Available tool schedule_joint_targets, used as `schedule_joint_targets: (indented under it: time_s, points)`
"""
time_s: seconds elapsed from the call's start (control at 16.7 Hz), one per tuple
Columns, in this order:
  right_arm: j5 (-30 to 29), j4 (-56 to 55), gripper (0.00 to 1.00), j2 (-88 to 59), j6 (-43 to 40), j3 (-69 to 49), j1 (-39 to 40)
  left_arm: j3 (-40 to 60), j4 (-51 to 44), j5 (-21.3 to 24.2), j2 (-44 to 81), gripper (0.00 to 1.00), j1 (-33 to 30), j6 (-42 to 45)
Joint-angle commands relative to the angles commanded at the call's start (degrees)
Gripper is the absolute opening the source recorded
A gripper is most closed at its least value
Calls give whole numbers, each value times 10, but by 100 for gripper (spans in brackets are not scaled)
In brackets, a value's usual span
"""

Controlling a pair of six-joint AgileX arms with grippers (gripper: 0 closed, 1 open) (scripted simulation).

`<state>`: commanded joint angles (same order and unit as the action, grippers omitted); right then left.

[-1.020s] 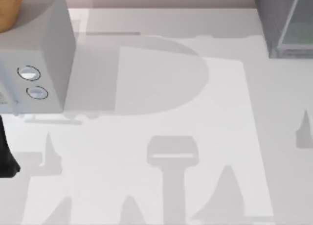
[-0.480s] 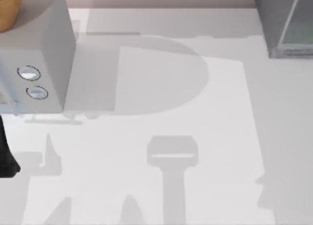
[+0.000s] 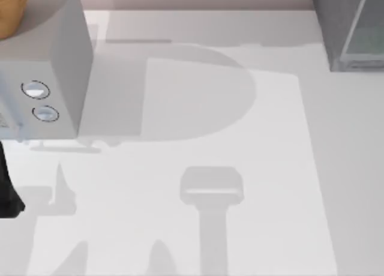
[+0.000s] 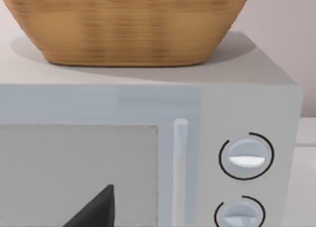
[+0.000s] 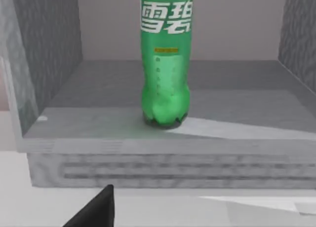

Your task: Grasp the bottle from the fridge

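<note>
Status: grasp not yet made. The bottle (image 5: pixel 165 64) stands upright on the floor of the open fridge (image 5: pixel 54 123), near its front edge, green, with a white-lettered label, untouched and with nothing around it. Still to do, by this reading: bring the right gripper (image 5: pixel 94 209) forward to the bottle, close on it, and draw it out. Of that gripper one dark fingertip appears at the lower edge of the right wrist view, well short of the bottle; whether its jaws are released or clenched cannot be told. The left gripper (image 4: pixel 94 209) faces the lighter grey box with two dials (image 4: pixel 247 160), a woven basket (image 4: pixel 128 24) on top; jaw state likewise cannot be told. The top view gives the white table (image 3: pixel 198 228), the dial box at the left edge and one fridge corner (image 3: pixel 351 27) at upper right, but not the fridge's interior, which the right wrist view supplies.
</note>
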<state>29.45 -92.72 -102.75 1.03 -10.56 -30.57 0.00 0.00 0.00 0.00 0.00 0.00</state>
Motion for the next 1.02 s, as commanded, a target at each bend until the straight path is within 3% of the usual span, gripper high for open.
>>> schedule_joint_targets:
  time_s: [0.42,1.02]
  points:
    - [-23,21,100,-24,0,-39,20,0,0,0,0,100,0,0]
    - [-178,213,100,-173,-1,-389,170,0,0,0,0,100,0,0]
